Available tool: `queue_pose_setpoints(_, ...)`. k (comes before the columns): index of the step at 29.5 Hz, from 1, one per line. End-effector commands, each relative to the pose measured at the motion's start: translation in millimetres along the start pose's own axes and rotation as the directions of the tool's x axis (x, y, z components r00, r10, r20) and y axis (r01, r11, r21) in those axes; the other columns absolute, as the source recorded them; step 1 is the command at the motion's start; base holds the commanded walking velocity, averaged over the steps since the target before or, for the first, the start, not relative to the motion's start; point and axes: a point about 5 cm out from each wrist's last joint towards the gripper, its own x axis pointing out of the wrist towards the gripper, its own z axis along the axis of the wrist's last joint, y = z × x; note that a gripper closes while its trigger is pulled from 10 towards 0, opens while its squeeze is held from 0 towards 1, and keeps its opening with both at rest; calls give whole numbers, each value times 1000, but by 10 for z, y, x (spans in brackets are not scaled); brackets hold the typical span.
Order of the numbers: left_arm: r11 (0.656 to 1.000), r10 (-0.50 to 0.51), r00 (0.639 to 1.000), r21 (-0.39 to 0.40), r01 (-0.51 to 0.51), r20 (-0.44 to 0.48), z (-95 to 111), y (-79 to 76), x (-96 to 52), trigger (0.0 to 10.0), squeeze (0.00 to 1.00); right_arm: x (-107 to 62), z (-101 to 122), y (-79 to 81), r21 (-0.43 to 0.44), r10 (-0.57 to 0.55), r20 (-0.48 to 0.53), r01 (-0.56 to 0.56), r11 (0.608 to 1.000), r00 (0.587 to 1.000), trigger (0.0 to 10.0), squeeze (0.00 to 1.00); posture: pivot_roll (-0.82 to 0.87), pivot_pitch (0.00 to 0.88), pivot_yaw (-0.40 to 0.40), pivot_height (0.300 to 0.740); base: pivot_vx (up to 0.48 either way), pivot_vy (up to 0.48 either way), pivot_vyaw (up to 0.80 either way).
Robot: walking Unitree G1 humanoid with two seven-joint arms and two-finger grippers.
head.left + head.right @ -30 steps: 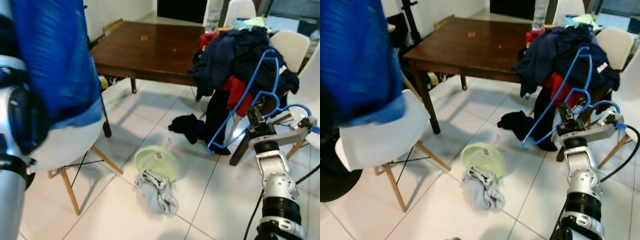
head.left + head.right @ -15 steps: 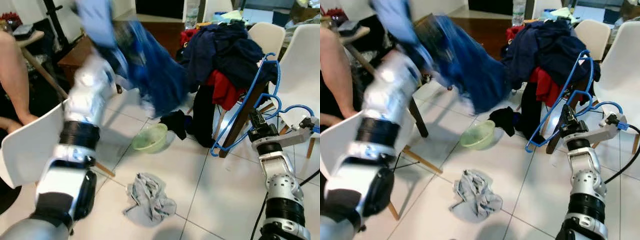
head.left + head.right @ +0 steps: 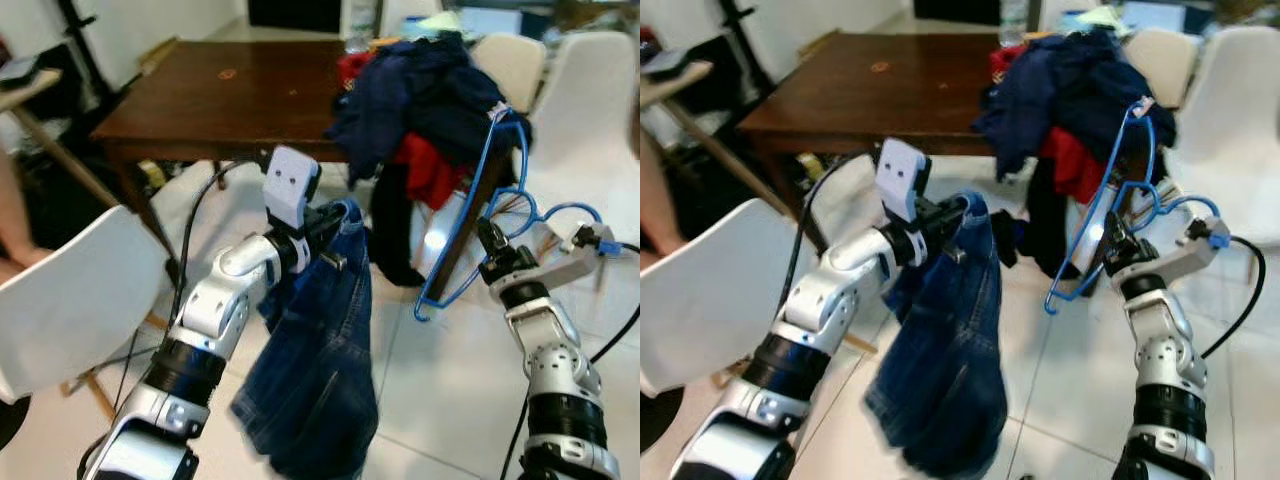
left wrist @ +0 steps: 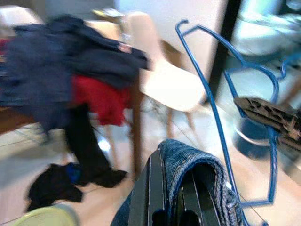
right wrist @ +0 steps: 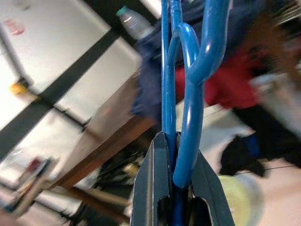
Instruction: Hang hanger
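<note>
At right of frame, our right gripper is clamped on the blue hanger, which rises above it. At centre, our left gripper pinches hanging jeans.

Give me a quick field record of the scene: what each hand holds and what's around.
left hand: shut on jeans, which hang down from it
right hand: shut on blue hanger, hook end to the right
hanger state: bare
behind: pile of clothes heaped on the right end of the brown table
left side: white chair; a person's arm at the frame edge
floor: white tiles
</note>
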Motion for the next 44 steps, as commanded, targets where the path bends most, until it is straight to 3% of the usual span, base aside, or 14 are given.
queue_pose_setpoints(1,1000,-23,1000,-1,23,1,-10,-75,-28,10000,0,-62,27,-50,-41,-29,-15,29,999,999,10000,0,113,154,46,740,0,0,-781)
queue_pose_setpoints(11,999,46,998,-16,-45,39,119,46,-9,10000,0,-113,145,-56,-132,-73,27,76,988,997,10000,0,84,159,63,740,0,0,-781)
queue_pose_setpoints(16,996,88,996,19,-88,9,114,177,-8,10000,0,-195,262,-94,-271,-91,-6,85,959,996,10000,0,70,159,75,740,0,0,-776)
queue_pose_setpoints(24,985,170,971,63,-162,-170,11,513,9,10000,0,-483,552,-22,-492,-24,-131,-44,869,991,10000,0,34,173,101,740,0,0,-773)
queue_pose_setpoints(27,981,172,930,140,-132,-326,-121,646,-14,10000,0,-597,572,27,-545,-3,-213,-116,830,977,10000,0,25,167,110,740,0,0,-773)
queue_pose_setpoints(29,977,156,844,207,-54,-514,-326,772,-118,10000,0,-717,499,91,-584,11,-349,-227,779,937,10000,0,14,160,124,740,0,0,-769)
queue_pose_setpoints(31,977,156,844,207,-54,-514,-326,772,-118,10000,0,-717,499,91,-584,11,-349,-227,779,937,10000,0,14,160,124,740,0,0,-769)
queue_pose_setpoints(33,973,164,801,227,-36,-575,-397,836,-174,10000,0,-773,443,128,-584,16,-417,-281,762,909,10000,0,11,158,126,740,0,0,-769)
queue_pose_setpoints(35,982,157,735,184,-44,-660,-495,931,-259,10000,0,-902,246,283,-543,51,-592,-445,713,805,10000,0,9,151,131,740,0,0,-769)
queue_pose_setpoints(36,982,157,735,184,-44,-660,-495,931,-259,10000,0,-902,246,283,-543,51,-592,-445,713,805,10000,0,9,151,131,740,0,0,-769)
queue_pose_setpoints(37,987,146,714,145,-62,-684,-533,947,-285,10000,0,-954,143,360,-507,69,-661,-513,693,747,10000,0,10,147,132,740,0,0,-763)
queue_pose_setpoints(39,987,146,714,145,-62,-684,-533,947,-285,10000,0,-954,143,360,-507,69,-661,-513,693,747,10000,0,10,147,132,740,0,0,-763)
queue_pose_setpoints(40,991,134,697,116,-73,-704,-570,951,-309,10000,0,-1005,50,418,-479,72,-717,-565,672,693,10000,0,10,144,133,740,0,0,-769)
queue_pose_setpoints(44,991,129,680,81,-102,-722,-638,955,-348,10000,0,-1083,-120,476,-443,43,-796,-630,638,604,10000,0,14,156,131,740,0,0,-439)
